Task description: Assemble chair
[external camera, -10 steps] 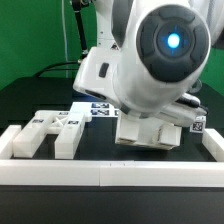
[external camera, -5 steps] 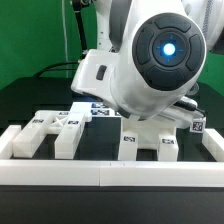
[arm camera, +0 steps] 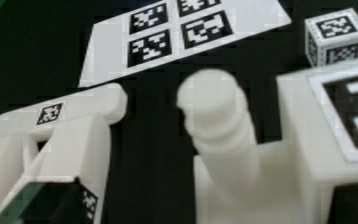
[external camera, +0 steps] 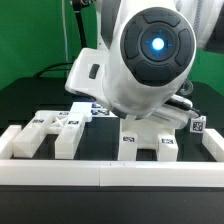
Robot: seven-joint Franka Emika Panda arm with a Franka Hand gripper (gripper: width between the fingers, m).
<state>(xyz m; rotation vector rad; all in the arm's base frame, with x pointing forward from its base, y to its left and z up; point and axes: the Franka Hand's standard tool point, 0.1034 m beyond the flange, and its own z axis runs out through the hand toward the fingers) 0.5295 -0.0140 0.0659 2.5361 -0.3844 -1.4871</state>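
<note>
The largest chair part (external camera: 146, 140) stands on the black desk (external camera: 25, 100) under the arm (external camera: 150, 50), just behind the front border rail (external camera: 100, 172). Two smaller chair pieces (external camera: 40, 130) lie to the exterior view's left. The arm's bulk hides the hand, so I cannot tell whether it is released or clenched.

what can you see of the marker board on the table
The marker board is a thin, flat white sheet with a matte look, like card or plastic, lying flat on the black table. The wrist view shows four square black-and-white tags printed on it in a two-by-two block. In the exterior view only a strip shows behind the white chair parts; the arm hides the rest. Whether any part touches its edge cannot be told.
</note>
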